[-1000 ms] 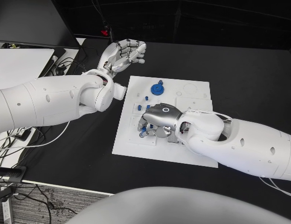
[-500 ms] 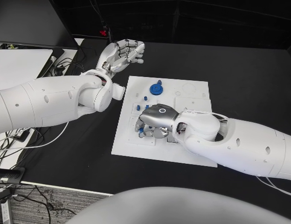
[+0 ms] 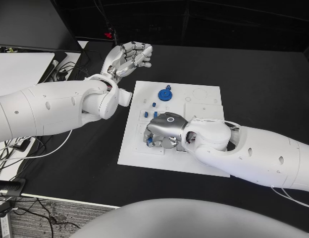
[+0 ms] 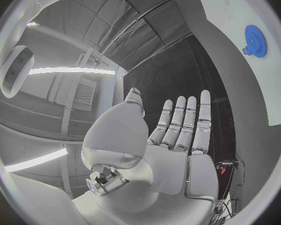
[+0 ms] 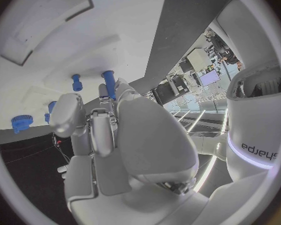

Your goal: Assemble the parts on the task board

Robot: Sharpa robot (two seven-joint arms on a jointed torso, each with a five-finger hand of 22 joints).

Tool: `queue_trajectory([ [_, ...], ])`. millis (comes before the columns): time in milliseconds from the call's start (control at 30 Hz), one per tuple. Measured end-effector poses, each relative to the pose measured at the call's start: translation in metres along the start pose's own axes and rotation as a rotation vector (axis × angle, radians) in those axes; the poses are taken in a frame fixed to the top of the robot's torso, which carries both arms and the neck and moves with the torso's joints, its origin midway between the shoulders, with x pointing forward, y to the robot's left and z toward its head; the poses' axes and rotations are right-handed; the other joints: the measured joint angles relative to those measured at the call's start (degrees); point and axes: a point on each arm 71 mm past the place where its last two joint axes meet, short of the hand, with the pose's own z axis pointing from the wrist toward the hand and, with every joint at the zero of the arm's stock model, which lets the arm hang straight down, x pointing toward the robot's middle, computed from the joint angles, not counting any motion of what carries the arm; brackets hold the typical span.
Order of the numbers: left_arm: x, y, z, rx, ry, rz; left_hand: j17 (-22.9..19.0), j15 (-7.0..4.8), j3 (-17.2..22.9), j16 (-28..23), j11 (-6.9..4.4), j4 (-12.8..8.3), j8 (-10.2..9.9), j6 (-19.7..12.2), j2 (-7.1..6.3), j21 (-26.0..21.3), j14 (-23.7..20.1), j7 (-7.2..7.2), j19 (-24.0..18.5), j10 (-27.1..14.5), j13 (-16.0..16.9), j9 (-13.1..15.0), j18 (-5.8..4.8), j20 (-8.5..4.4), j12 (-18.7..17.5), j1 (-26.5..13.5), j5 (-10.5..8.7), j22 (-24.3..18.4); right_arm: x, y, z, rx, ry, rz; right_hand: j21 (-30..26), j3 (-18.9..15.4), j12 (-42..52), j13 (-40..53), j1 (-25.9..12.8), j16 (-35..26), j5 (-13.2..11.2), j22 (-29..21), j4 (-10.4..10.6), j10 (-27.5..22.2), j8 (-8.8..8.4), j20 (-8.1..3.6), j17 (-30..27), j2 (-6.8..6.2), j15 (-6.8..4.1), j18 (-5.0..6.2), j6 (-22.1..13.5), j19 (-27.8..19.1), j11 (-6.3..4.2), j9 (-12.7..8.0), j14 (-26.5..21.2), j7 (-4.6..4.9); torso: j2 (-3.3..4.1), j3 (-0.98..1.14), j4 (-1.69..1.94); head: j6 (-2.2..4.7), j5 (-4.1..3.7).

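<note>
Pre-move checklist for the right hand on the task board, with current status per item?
1. Right hand over the task board: ok, low over its left half.
2. Blue peg at the right hand's fingertips: ok; held or only touched, cannot tell.
3. Peg seated in its hole: cannot tell, fingers hide the base.
4. Left hand out of the way: ok, raised over the black table beyond the board, fingers apart, holding nothing.
5. Blue gear clear of the right hand: ok, apart on the board's far side.
</note>
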Motion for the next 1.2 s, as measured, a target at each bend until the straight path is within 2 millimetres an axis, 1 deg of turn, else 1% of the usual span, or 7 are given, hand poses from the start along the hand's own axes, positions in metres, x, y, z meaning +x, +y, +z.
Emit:
queue_trajectory([
  [300, 0.000, 0.000, 0.000, -0.003, -0.004, -0.003, 0.00, 0.00, 0.00, 0.00, 0.00, 0.00, 0.00, 0.00, 0.00, 0.00, 0.00, 0.00, 0.00, 0.00, 0.00, 0.00, 0.00, 0.00, 0.00, 0.00, 0.00, 0.00, 0.000, 0.000, 0.000, 0.007, 0.011, -0.006, -0.53, 0.27, 0.04, 0.18, -0.87, 0.00, 0.03, -0.34, -0.27, -1.39, -1.14, 0.41, -0.64, -0.86, 0.43, 0.00, -1.28, -0.41, 0.71, -0.19, 0.00, 0.98, 0.02, 0.01, 0.00, 0.00, -0.04],
  [500, 0.000, 0.000, 0.000, -0.003, -0.005, -0.004, 0.00, 0.00, 0.00, 0.00, 0.00, 0.00, 0.00, 0.00, 0.00, 0.00, 0.00, 0.00, 0.00, 0.00, 0.00, 0.00, 0.00, 0.00, 0.00, 0.00, 0.00, 0.00, 0.006, -0.002, -0.002, 0.020, 0.030, -0.009, -3.57, -2.25, 0.06, 0.17, -4.21, -1.61, 0.39, -2.30, 0.15, -7.64, -2.16, 1.77, -4.12, -4.20, 2.17, 0.01, -6.45, -1.77, 2.43, -0.29, -0.11, 2.61, 0.02, 0.01, -0.01, 0.00, -0.13],
  [700, -0.001, 0.000, 0.000, -0.004, -0.006, -0.005, 0.00, 0.00, 0.00, 0.00, 0.00, 0.00, 0.00, 0.00, 0.00, 0.00, 0.00, 0.00, 0.00, 0.00, 0.00, 0.00, 0.00, 0.00, 0.00, 0.00, 0.00, 0.00, 0.005, -0.005, -0.004, 0.024, 0.004, -0.010, -5.47, -5.66, 0.34, 0.34, -7.27, -2.45, 0.39, -3.62, 0.04, -13.39, -2.16, 2.57, -6.48, -5.74, 2.57, 0.00, -12.68, -2.57, 3.29, -0.29, -0.10, 3.33, 0.02, 0.01, -0.01, 0.00, -0.14],
  [800, -0.001, 0.000, 0.000, -0.004, -0.006, -0.005, 0.01, 0.00, 0.00, 0.00, 0.00, 0.00, 0.00, 0.00, 0.00, 0.00, 0.00, 0.00, 0.00, 0.00, 0.00, 0.00, 0.00, 0.00, 0.00, 0.00, 0.00, 0.00, 0.003, -0.006, -0.006, 0.020, -0.038, 0.000, -5.48, -6.34, 1.02, 0.45, -8.23, -2.45, 0.39, -3.62, 0.59, -14.44, -2.16, 2.57, -6.48, -5.94, 2.99, 0.00, -13.51, -2.57, 3.77, -0.27, -0.11, 3.83, 0.02, 0.01, -0.02, 0.00, -0.20],
  [933, -0.001, 0.000, 0.000, -0.004, -0.006, -0.005, -0.10, 0.00, 0.00, 0.00, 0.00, 0.00, 0.00, 0.00, 0.23, 0.00, 0.00, 0.00, 0.00, 0.00, 0.00, 0.00, 0.00, 0.00, 0.00, 0.23, 0.00, 0.00, -0.002, -0.008, -0.015, 0.008, -0.131, 0.048, -5.45, -6.40, 1.61, 0.57, -8.34, -2.45, 0.39, -3.37, 0.66, -14.43, -2.16, 2.57, -6.00, -5.83, 2.98, 0.00, -13.65, -2.57, 3.76, -0.17, -0.10, 3.97, 0.02, 0.01, -0.02, 0.00, -0.30],
  [1067, -0.001, 0.001, 0.000, -0.005, -0.007, -0.005, -0.10, 0.00, 0.00, 0.00, 0.00, 0.00, 0.00, 0.00, 0.23, 0.00, 0.00, 0.00, 0.00, 0.00, 0.00, 0.00, 0.00, 0.00, 0.00, 0.23, 0.00, 0.00, -0.011, -0.012, -0.031, -0.003, -0.256, 0.138, -4.62, -6.30, 2.42, 0.63, -8.58, -2.19, 0.39, -2.96, 0.55, -14.85, -2.11, 2.88, -5.50, -5.53, 3.19, 0.00, -13.72, -2.25, 4.18, -0.10, 0.11, 4.04, -0.02, 0.01, -0.09, 0.00, -0.31],
  [1200, -0.002, 0.001, 0.000, -0.006, -0.008, -0.004, -0.10, 0.00, 0.00, 0.00, 0.00, 0.00, 0.00, 0.00, 0.23, 0.00, 0.00, 0.00, 0.00, 0.00, 0.00, 0.00, 0.00, 0.00, 0.00, 0.23, 0.00, -0.03, -0.021, -0.019, -0.053, 0.002, -0.376, 0.247, -4.35, -6.10, 3.39, 0.70, -7.86, -2.11, 0.39, -2.80, 0.35, -14.97, -1.95, 2.88, -5.30, -4.81, 3.39, 0.00, -13.92, -2.25, 4.06, -0.09, -0.10, 4.24, -0.10, 0.00, -0.09, 0.00, -0.60],
])
